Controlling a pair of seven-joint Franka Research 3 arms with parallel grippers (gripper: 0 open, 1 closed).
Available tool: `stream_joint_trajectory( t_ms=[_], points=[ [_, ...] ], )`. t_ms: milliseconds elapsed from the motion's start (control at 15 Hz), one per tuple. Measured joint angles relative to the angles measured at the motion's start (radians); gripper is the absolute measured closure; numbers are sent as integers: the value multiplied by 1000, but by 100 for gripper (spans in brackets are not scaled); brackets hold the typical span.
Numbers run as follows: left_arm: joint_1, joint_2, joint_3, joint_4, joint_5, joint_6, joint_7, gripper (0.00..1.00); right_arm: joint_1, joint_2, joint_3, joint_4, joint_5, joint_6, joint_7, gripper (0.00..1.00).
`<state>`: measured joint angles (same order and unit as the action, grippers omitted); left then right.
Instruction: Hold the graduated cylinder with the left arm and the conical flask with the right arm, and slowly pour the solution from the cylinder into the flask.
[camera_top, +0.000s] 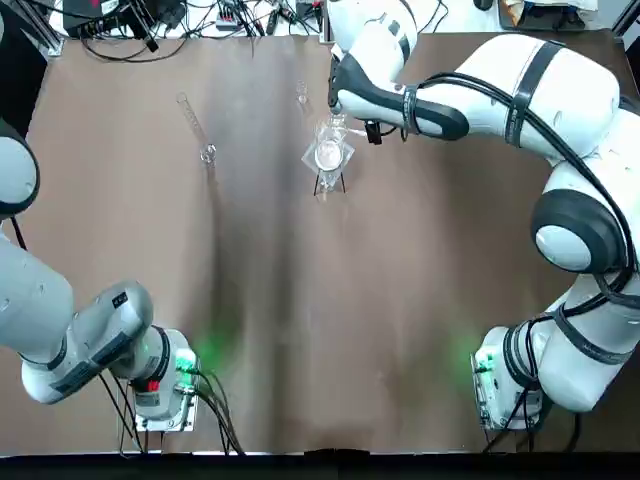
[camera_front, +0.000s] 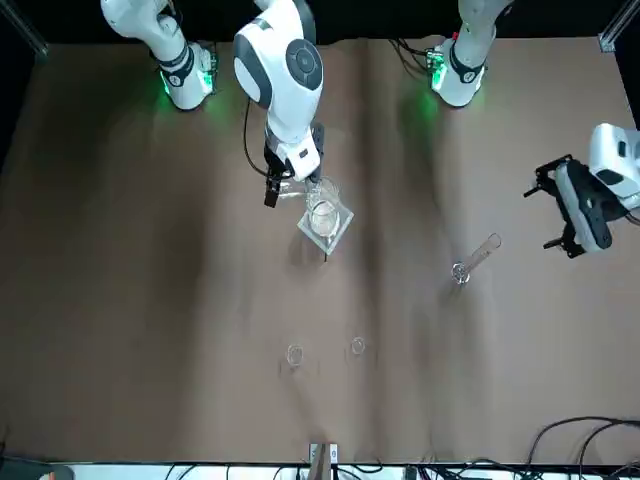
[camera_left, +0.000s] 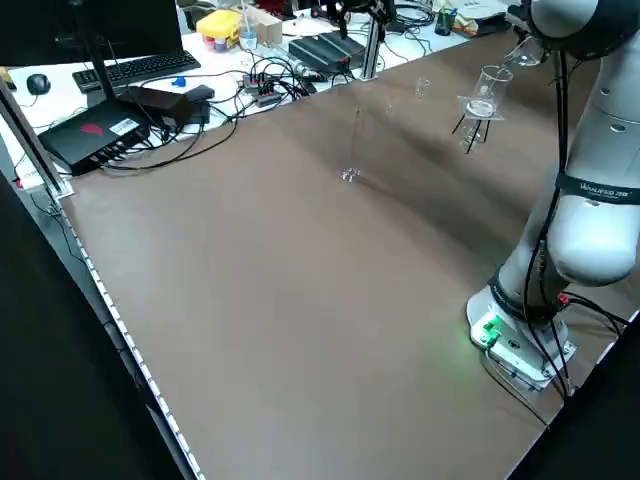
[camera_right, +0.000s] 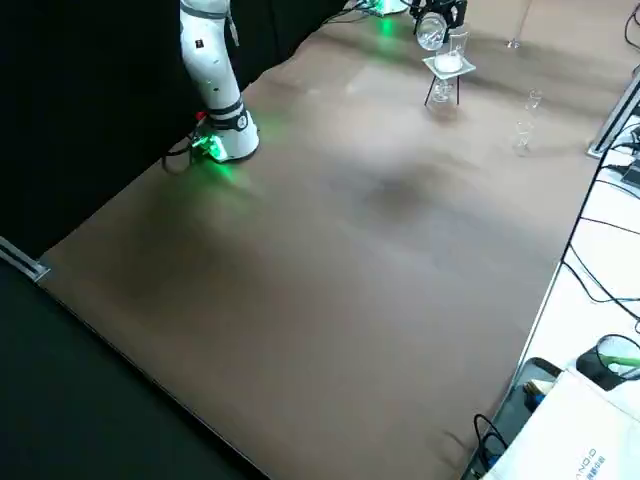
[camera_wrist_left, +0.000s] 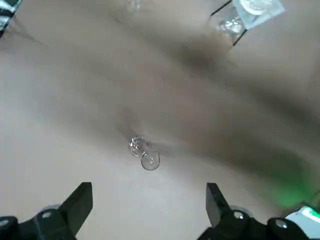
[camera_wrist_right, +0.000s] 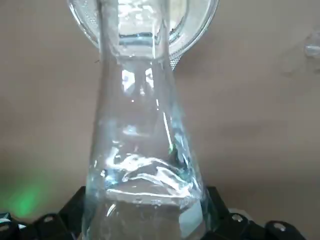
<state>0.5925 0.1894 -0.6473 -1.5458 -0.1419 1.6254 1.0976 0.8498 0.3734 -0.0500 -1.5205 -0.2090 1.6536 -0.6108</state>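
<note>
The right gripper (camera_wrist_right: 145, 220) has its jaws closed on the wide bottom of the conical flask (camera_wrist_right: 142, 135), one jaw on each side of the glass. It holds the flask up off the brown surface (camera_top: 300, 330), just beside a glass vessel with a white disc (camera_top: 328, 153) that sits on a small dark tripod (camera_top: 330, 183). The graduated cylinder (camera_top: 196, 128) is not picked up yet. It stands by itself on the surface, on the robot's left side and well apart from the flask. The left gripper (camera_front: 566, 208) hangs in the air out past the cylinder, near the left edge of the surface. Its jaws are wide open and hold nothing, and from its wrist the cylinder shows as small round rings of glass down below. Two tiny glass pieces (camera_front: 325, 350) sit farther away and have no part in this job. So I think one half of the holding is done. What is left is for the left arm to grab the cylinder, bring it over to the flask, and tip it slowly so the liquid goes in.
</note>
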Motion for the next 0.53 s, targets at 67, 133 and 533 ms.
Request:
stream_joint_trajectory(
  t_ms=[67,133,533],
  points=[
    [0,-7,-13,0,23,1,-55,0,0,2,0,4,0,-2,0,4],
    [0,-17,-24,0,52,1,-118,0,0,3,0,9,-1,-8,1,4],
    [0,-85,-127,-2,171,-32,-565,0,6,8,0,37,-18,-32,7,4]
  ],
)
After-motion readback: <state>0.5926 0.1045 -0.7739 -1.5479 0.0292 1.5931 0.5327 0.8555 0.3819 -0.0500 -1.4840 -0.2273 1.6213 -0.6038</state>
